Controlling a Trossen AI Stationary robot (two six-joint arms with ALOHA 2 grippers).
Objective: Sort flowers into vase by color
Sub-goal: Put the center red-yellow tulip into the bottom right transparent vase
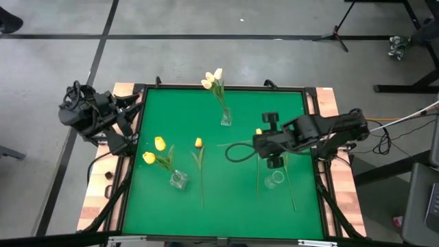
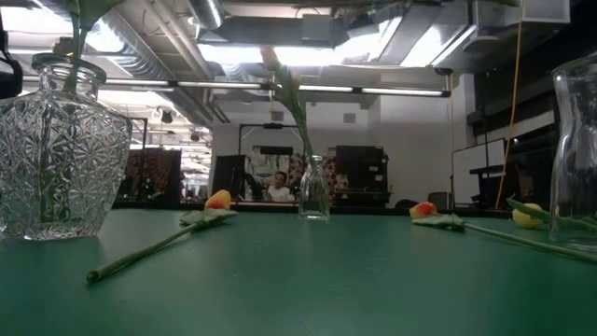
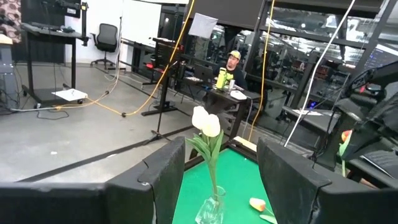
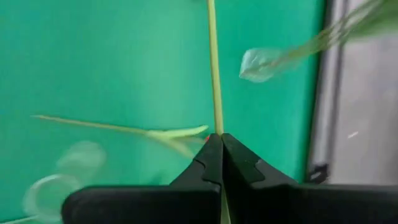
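The right gripper (image 4: 221, 144) is clamped on a tulip stem (image 4: 214, 68), lifted above the mat near the empty vase (image 1: 275, 180), likely for dropping in. The left gripper (image 3: 214, 171), fingers apart, waits at the table's left edge; other tulips lie loose or stand in vases by colour

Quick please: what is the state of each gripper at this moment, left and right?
Left gripper: open, holding nothing, parked at the table's left edge.
Right gripper: shut on a flower stem, above the mat's right side.
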